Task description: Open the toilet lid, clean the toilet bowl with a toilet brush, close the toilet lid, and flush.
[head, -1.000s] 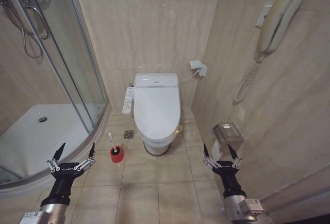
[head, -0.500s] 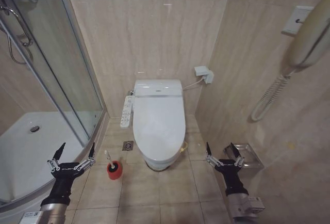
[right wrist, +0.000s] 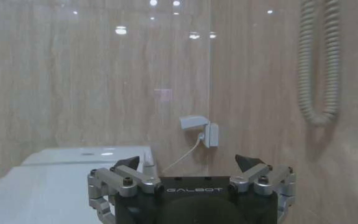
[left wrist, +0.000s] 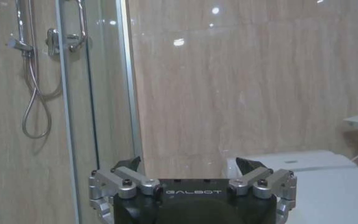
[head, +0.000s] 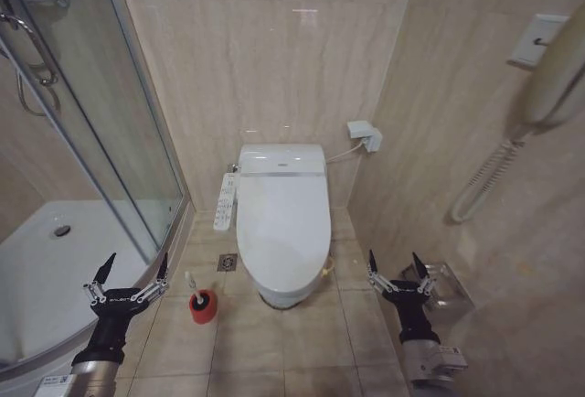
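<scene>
- The white ceramic floor-standing toilet bowl stands against the back wall.
- The glossy white oval plastic toilet lid lies down over it, so nothing looks done yet.
- The left gripper and right gripper hover low at either side, fingers spread, empty.
- The slim white-handled toilet brush sits untouched in its round red cup holder, left of the bowl.
</scene>
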You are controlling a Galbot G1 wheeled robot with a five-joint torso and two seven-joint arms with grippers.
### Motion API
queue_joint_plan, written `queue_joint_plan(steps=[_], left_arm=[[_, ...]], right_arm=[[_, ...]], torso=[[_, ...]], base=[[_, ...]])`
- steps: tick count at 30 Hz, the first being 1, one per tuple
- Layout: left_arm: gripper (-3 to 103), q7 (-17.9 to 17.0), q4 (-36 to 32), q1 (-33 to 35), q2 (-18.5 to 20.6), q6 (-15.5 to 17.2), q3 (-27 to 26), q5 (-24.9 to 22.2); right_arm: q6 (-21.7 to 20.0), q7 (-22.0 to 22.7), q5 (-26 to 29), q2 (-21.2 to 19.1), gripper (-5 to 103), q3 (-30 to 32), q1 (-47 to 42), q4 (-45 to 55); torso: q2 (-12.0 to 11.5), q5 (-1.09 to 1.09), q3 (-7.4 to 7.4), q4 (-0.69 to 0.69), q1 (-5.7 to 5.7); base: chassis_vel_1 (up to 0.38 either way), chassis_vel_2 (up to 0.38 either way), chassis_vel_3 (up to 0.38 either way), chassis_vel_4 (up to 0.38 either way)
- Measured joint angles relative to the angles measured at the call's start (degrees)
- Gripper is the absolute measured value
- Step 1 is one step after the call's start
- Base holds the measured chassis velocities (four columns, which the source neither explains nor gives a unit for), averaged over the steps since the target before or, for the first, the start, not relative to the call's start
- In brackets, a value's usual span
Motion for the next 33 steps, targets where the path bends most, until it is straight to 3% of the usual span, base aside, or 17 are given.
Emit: queue_joint_plan(steps=[33], left_arm=[[100,0.00,0.00,0.01,0.00,0.00,0.00,0.00]], right_arm=[[2.41,1.98,0.13,-0.54,100,0.95,1.06,-2.87]], torso=[[0.01,0.00,-0.03,-0.04,-0.06]], base=[[-0.060,0.054,0.054,-0.053]])
